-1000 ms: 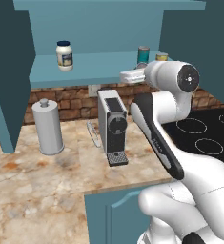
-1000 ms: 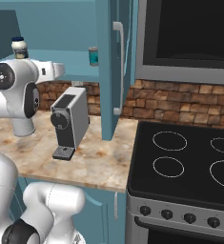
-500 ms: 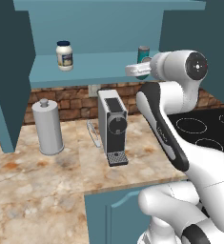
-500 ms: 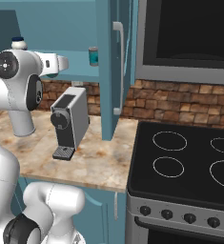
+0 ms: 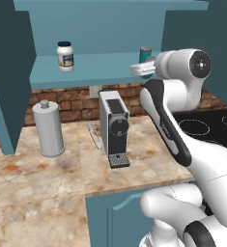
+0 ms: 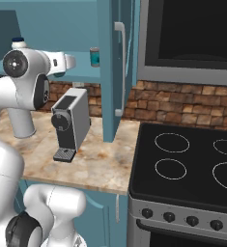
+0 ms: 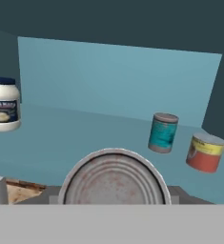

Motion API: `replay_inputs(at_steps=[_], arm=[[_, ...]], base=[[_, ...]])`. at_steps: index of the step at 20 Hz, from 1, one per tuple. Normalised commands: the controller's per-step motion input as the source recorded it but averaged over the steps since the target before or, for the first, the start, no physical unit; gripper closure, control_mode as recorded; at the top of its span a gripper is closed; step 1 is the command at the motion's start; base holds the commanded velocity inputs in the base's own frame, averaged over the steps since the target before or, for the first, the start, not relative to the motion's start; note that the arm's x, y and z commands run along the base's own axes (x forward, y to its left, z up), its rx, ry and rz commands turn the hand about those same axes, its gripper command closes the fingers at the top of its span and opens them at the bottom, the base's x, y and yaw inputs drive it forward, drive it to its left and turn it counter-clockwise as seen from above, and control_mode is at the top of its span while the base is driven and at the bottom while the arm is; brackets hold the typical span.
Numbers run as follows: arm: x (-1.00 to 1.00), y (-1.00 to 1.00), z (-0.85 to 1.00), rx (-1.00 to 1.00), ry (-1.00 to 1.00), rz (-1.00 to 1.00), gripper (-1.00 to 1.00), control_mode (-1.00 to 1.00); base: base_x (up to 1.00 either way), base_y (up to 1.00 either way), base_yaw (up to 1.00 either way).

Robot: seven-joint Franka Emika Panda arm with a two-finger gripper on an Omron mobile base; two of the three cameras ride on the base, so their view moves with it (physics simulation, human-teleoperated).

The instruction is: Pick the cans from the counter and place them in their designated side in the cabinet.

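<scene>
The robot's gripper [image 5: 136,70] is closed around a small blue can with a silvery top [image 7: 114,177] by the light blue cabinet shelf [image 7: 85,143], and a crooked push might knock over the other blue can [image 7: 162,133] there.

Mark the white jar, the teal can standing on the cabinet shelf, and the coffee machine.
white jar [image 5: 65,56], left base view, label.
teal can [image 7: 163,133], hand view, side label.
coffee machine [image 6: 69,124], right base view, front face.
</scene>
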Motion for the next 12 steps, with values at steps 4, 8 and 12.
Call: replay_inputs(at_steps=[4, 8, 12], arm=[[0.18, -0.11, 0.00, -0.01, 0.00, 0.00, 1.00, -1.00], [0.16, -0.03, 0.00, -0.02, 0.00, 0.00, 1.00, -1.00], [0.20, 0.00, 0.00, -0.03, 0.00, -0.01, 1.00, -1.00]], base=[[0.00, 0.00, 0.00], [0.00, 0.00, 0.00], [0.00, 0.00, 0.00]])
